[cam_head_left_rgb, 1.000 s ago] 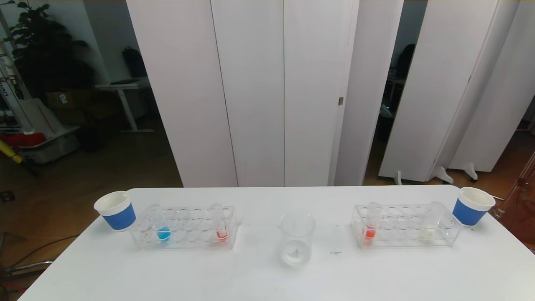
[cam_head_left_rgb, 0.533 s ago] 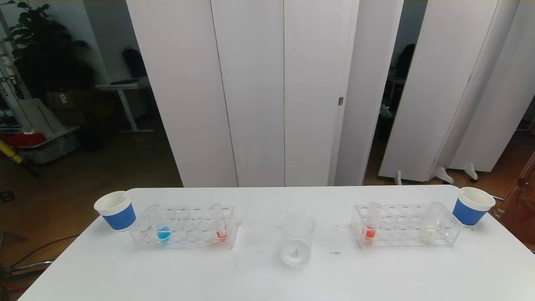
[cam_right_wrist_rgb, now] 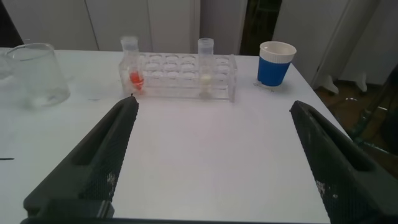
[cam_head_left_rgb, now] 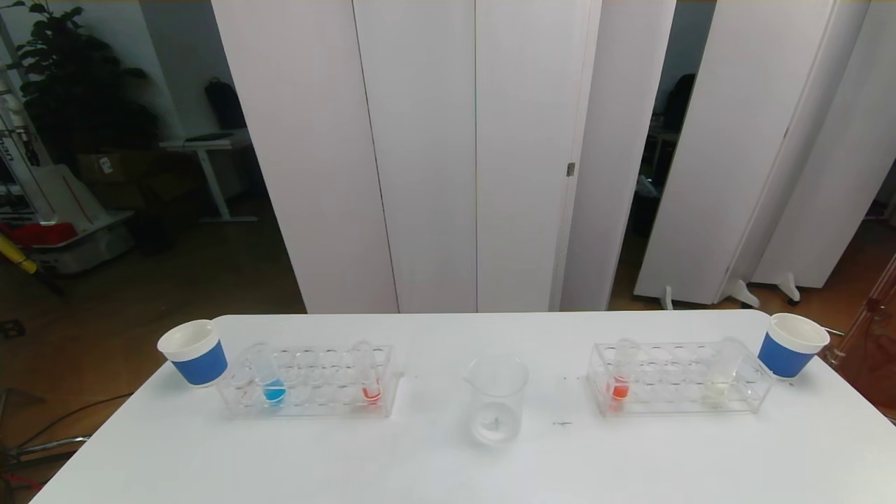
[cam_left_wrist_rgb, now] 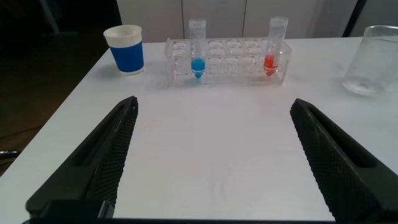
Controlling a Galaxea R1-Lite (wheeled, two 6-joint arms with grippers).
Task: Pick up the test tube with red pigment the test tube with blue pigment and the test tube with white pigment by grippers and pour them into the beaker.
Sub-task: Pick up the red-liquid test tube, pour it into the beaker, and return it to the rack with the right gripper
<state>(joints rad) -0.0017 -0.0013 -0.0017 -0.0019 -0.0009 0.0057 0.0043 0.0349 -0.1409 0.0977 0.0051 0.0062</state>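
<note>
The beaker (cam_head_left_rgb: 496, 399) stands upright at the middle of the table (cam_head_left_rgb: 434, 462), mouth up and spout toward ten o'clock in the head view, seemingly put there so that either arm can reach it with a tube; nothing coloured shows in it, so I judge no pour has been made. At its nine o'clock sits the left rack (cam_head_left_rgb: 308, 381), holding the test tube with blue pigment (cam_head_left_rgb: 269, 378) near its left end and an orange-red tube (cam_head_left_rgb: 369, 378) near its right end; at the beaker's three o'clock sits the right rack (cam_head_left_rgb: 675, 381), with a second orange-red tube (cam_head_left_rgb: 621, 378) at its left end and the test tube with white pigment (cam_head_left_rgb: 721, 381) toward its right end. All four tubes stand with long axis close to vertical, tapered bottoms down and open mouths up, the blue one leaning slightly to eleven o'clock; the racks keep the liquid in and leave the upper glass free to be gripped. A blue-sleeved paper cup (cam_head_left_rgb: 194, 352) stands beyond the left rack's outer end, another paper cup (cam_head_left_rgb: 792, 344) beyond the right rack's. The left gripper (cam_left_wrist_rgb: 211, 162) hangs near the table's near edge facing the left rack, jaws spread wide and holding nothing; the right gripper (cam_right_wrist_rgb: 211, 162) faces the right rack likewise, jaws wide apart and empty.
</note>
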